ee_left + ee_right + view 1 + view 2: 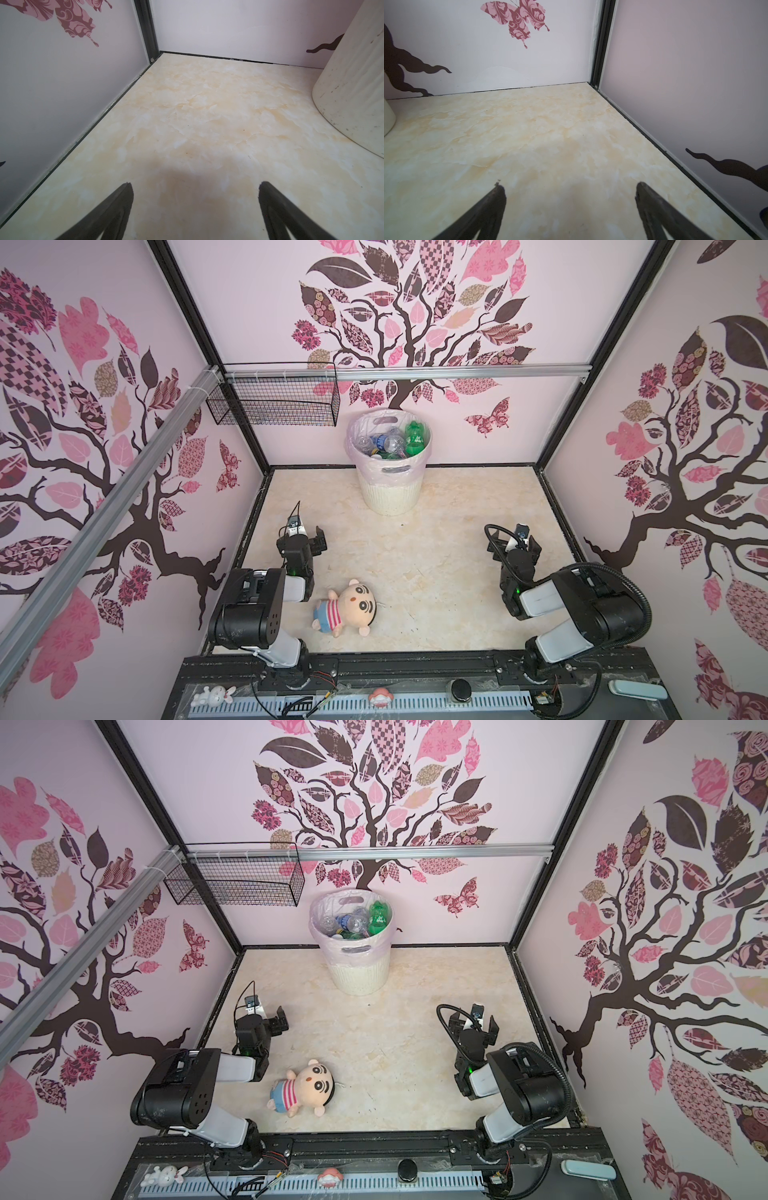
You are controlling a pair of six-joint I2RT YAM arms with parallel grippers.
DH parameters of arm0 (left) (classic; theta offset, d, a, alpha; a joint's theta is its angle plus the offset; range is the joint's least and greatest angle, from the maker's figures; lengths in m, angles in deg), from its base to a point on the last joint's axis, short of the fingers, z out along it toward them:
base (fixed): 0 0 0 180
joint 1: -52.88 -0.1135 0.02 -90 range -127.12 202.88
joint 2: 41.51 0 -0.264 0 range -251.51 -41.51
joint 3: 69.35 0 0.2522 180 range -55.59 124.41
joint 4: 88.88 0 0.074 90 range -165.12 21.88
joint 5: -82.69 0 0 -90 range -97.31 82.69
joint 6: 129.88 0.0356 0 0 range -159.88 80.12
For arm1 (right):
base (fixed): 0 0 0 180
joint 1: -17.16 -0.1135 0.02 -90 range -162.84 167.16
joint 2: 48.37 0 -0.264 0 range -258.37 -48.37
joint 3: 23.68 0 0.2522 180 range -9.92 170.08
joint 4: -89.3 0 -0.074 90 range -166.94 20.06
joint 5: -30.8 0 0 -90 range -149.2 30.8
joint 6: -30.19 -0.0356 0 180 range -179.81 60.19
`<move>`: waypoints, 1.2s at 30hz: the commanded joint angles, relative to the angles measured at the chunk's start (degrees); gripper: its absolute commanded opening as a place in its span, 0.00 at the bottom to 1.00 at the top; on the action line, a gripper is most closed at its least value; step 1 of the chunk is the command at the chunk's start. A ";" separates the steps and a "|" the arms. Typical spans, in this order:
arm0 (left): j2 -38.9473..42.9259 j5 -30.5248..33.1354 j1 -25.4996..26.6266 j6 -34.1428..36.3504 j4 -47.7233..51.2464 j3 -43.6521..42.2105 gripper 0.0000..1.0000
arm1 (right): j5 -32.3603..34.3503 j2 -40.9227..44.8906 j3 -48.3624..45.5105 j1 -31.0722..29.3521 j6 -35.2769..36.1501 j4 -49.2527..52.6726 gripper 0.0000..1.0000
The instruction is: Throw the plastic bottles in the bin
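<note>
Top views both show a black wire-mesh basket (pixel 274 406) hanging on the rail (pixel 415 373) at the far left, above the floor (pixel 415 556).

Nearer, and a bit to the right, is the left gripper (pixel 305 537). It is low over the marble-pattern floor & points toward the far wall. Its jaws stand wide apart. In the left wrist view the two dark fingers (pixel 116 207) have only bare floor between them, so it holds nothing.

Next to the right, on the near side, a plush doll (pixel 349 608) lies on its back just beside the left arm. It wears a pink-striped shirt, and its head is to the right.

At approx. the middle, near the far wall, the bin (pixel 390 493) stands upright w/ a pale pink bag (pixel 365 466) folded over its rim. The plastic bottles (pixel 388 443) are inside it in a pile. Most are clear w/ blue labels, and one green bottle (pixel 415 435) sits at the right side & reaches up to the rim.

On the right, well apart from the bin, is the right gripper (pixel 515 545), also low over the floor. Its jaws are spread wide too. The right wrist view shows its fingers (pixel 488 212) w/ bare floor between, gripping nothing.
</note>
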 commanded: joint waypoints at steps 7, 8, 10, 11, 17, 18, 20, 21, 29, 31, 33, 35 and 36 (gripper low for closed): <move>0.13 0.51 -0.01 0.43 -0.98 1.15 0.97 | -7.85 -6.05 0.36 1.92 1.74 -13.61 0.99; 0.11 0.49 -0.01 0.32 -1.05 1.15 0.97 | -8.08 -4.02 1.91 2.47 0.32 -7.24 0.99; 0.12 0.51 -0.01 0.40 -1.03 1.15 0.97 | -9.56 -1.13 6.98 4.51 -2.62 7.40 1.00; 0.19 0.44 -0.01 0.39 -0.99 1.13 0.97 | -12.46 -1.00 8.24 6.42 -4.12 10.71 0.99; 0.14 0.51 -0.03 0.42 -1.01 1.09 0.97 | -13.74 -1.03 8.00 7.43 -4.79 10.24 1.00; 0.09 0.51 -0.02 0.44 -0.98 1.15 0.97 | -13.73 -1.01 7.97 7.43 -4.82 10.21 1.00; 0.13 0.51 -0.01 0.32 -1.03 1.15 0.97 | -13.74 -1.05 8.03 7.47 -4.81 10.14 0.99; 0.12 0.51 -0.05 0.30 -0.98 1.15 0.97 | -13.74 -1.02 7.99 7.48 -4.77 10.21 1.00; 0.13 0.51 -0.05 0.37 -1.00 1.15 0.97 | -13.74 -1.12 8.07 7.46 -4.74 10.21 1.00; 0.16 0.51 -0.01 0.34 -1.03 1.15 0.97 | -13.79 -1.26 8.35 7.43 -4.77 10.68 1.00; 0.14 0.51 -0.02 0.36 -1.01 1.15 0.97 | -14.21 -1.57 8.84 7.60 -4.91 11.00 0.99; 0.13 0.50 -0.03 0.41 -0.98 1.13 0.97 | -14.35 -1.32 8.63 7.65 -4.91 10.98 1.00; 0.08 0.51 -0.05 0.41 -1.05 1.15 0.97 | -14.28 -1.25 8.34 7.64 -4.84 10.50 0.99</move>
